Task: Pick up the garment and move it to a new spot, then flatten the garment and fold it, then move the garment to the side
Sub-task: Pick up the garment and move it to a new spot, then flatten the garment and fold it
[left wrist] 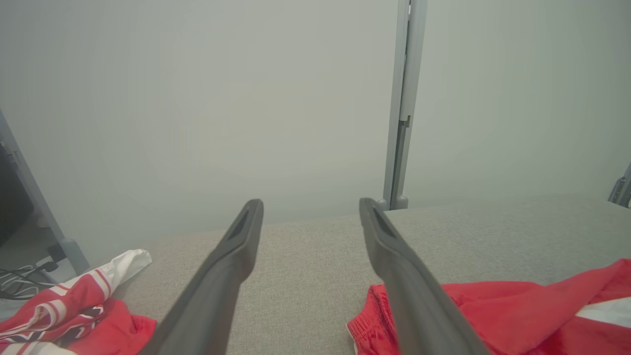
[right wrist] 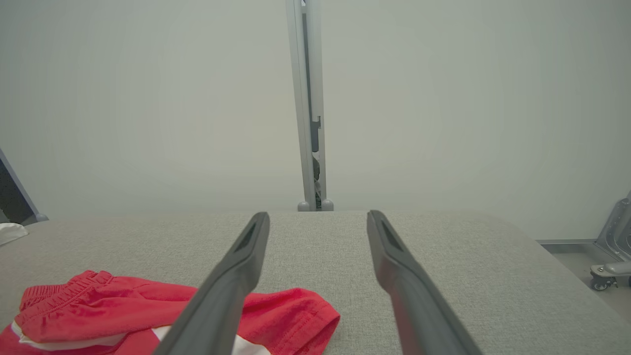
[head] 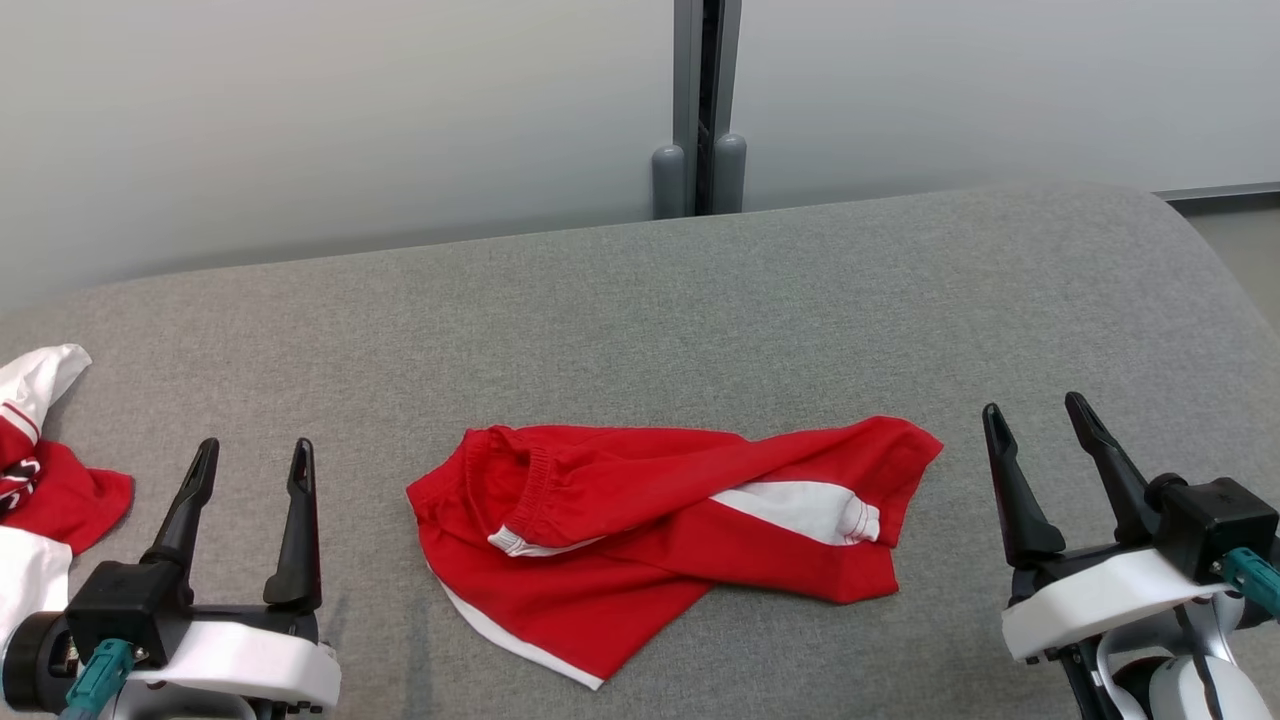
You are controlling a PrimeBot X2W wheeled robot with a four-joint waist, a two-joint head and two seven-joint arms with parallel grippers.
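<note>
The garment [head: 660,530] is a pair of red shorts with white trim, lying crumpled on the grey table [head: 640,300] near its front middle. It also shows in the left wrist view as the garment [left wrist: 517,315] at the lower right, and in the right wrist view as the garment [right wrist: 98,315] at the lower left. My left gripper [head: 255,460] stands open to the left of it, nothing between its fingers. My right gripper [head: 1040,415] stands open to the right of it, also holding nothing. Both are apart from the cloth.
A second red and white garment [head: 40,490] lies bunched at the table's left edge, close to my left gripper. A grey post [head: 700,110] stands behind the table against a pale wall. The table's right end curves off to the floor [head: 1240,240].
</note>
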